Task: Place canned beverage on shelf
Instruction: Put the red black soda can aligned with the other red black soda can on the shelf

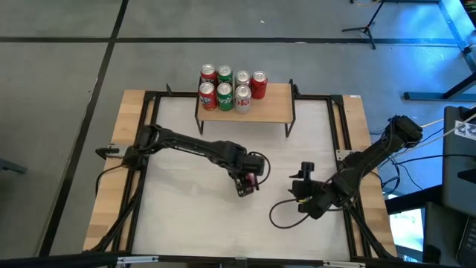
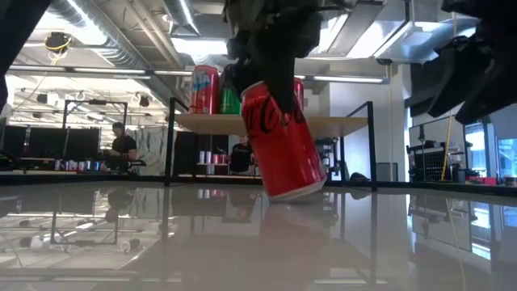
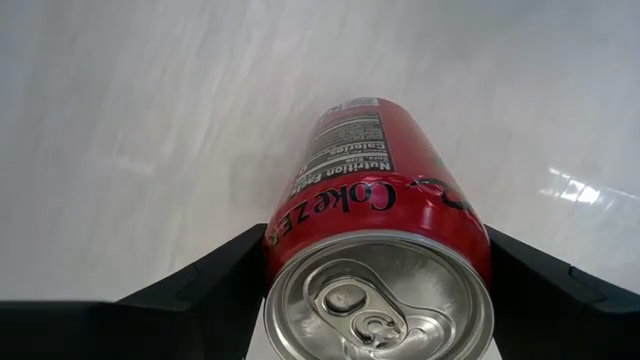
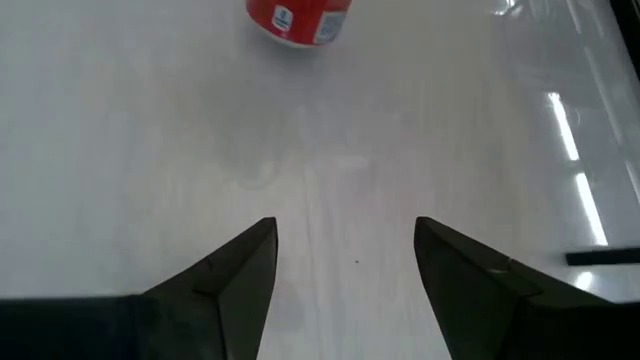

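Note:
My left gripper (image 1: 249, 179) is shut on a red Coke Zero can (image 3: 375, 190) over the middle of the table; the can also shows in the low view (image 2: 283, 137). The shelf (image 1: 277, 110), a low light-wood board on black legs, stands at the table's far edge. Several red, green and white cans (image 1: 224, 89) stand on its left part, and its right part is bare. My right gripper (image 4: 345, 270) is open and empty, low over the table right of the can (image 4: 292, 18), and it shows in the high view (image 1: 303, 186). My left gripper pinches the can's side wall just below the top rim (image 3: 285, 235) between its two fingers (image 3: 210, 285), one on each side. The fingers come from above, slanting. The can hangs tilted, lid toward the wrist; I cannot tell whether its bottom end (image 2: 299, 190) touches the table.
The white tabletop (image 1: 186, 216) is framed by black rails (image 1: 149, 119). A black cable (image 1: 286, 216) loops above the table near my right arm. In the low view the room behind shows a person (image 2: 123, 145) at a bench.

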Action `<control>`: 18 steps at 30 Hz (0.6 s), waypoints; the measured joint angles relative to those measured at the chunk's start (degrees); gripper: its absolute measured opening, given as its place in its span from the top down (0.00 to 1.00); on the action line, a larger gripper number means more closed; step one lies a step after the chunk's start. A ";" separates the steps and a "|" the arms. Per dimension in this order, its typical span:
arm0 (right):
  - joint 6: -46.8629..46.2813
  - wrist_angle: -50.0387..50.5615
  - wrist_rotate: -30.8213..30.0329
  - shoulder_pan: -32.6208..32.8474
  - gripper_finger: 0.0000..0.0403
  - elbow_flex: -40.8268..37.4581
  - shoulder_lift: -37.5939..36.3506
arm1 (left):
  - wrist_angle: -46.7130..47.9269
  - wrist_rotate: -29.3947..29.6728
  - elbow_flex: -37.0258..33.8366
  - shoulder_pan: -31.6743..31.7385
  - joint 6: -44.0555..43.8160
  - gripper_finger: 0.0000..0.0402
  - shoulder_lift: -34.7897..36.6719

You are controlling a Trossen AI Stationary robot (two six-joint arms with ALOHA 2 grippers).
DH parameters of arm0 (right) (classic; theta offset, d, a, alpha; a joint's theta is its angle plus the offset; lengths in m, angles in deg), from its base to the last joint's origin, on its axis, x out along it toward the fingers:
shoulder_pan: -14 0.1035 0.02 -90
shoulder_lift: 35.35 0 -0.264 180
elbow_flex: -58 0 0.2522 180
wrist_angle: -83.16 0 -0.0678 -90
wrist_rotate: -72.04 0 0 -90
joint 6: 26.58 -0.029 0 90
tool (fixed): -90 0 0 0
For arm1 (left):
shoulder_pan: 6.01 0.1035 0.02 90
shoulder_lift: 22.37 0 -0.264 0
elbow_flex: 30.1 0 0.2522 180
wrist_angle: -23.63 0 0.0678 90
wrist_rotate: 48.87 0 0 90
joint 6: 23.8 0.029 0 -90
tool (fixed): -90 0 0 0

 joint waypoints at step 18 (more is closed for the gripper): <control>-0.36 -1.15 0.09 -0.20 0.42 -0.71 0.01 | 4.65 -1.08 2.54 0.14 0.45 0.27 -0.96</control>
